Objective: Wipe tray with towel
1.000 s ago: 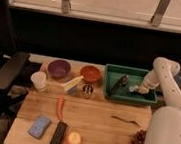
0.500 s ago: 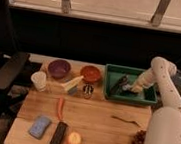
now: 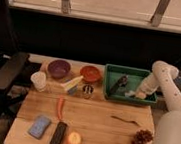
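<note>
The green tray [image 3: 115, 72] stands at the back right of the wooden table. My gripper [image 3: 138, 94] is at the end of the white arm [image 3: 160, 76], which reaches in from the right. It is down inside the tray near its front right corner. The pale towel [image 3: 130, 95] lies bunched on the tray floor right at the gripper's tip, touching it. A dark, elongated object [image 3: 118, 84] lies in the left half of the tray, left of the gripper.
Left of the tray are an orange bowl [image 3: 90, 73], a purple bowl [image 3: 58, 68], a white cup [image 3: 39, 80] and a small can [image 3: 87, 91]. Nearer lie a carrot [image 3: 59, 107], a blue block [image 3: 39, 126], a black bar [image 3: 58, 134], an orange fruit [image 3: 74, 140], grapes [image 3: 137, 142]. A black chair [image 3: 3, 74] stands at left.
The gripper and the towel have slid a little toward the front right corner of the tray. The dark object in the tray has stayed in place.
</note>
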You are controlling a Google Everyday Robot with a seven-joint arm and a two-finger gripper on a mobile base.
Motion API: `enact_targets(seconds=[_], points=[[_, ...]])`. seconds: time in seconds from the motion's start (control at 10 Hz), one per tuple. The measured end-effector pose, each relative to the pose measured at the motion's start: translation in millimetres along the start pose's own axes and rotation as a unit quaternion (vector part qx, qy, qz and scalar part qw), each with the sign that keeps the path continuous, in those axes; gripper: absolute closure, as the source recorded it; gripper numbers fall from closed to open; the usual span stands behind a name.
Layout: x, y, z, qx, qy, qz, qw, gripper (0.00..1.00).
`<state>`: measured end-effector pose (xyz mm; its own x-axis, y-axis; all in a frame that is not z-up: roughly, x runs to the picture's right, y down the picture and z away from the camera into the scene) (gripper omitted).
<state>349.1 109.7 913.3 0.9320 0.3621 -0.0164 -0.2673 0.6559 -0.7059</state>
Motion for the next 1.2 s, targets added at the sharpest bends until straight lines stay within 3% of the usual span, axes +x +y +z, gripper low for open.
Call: enact_targets(seconds=[0.2, 0.6, 0.9, 1.2], points=[[17, -16, -9, 0.023, 0.014, 0.018, 0.9995, 1.0], [-7, -59, -13, 0.071, -0.001, 0.008, 0.9975, 1.0], [-34, -55, -5, 0.071, -0.021, -0.015, 0.9971, 1.0], [-32, -25, 1, 0.049, -0.024, -0.031, 0.9981, 1.0]])
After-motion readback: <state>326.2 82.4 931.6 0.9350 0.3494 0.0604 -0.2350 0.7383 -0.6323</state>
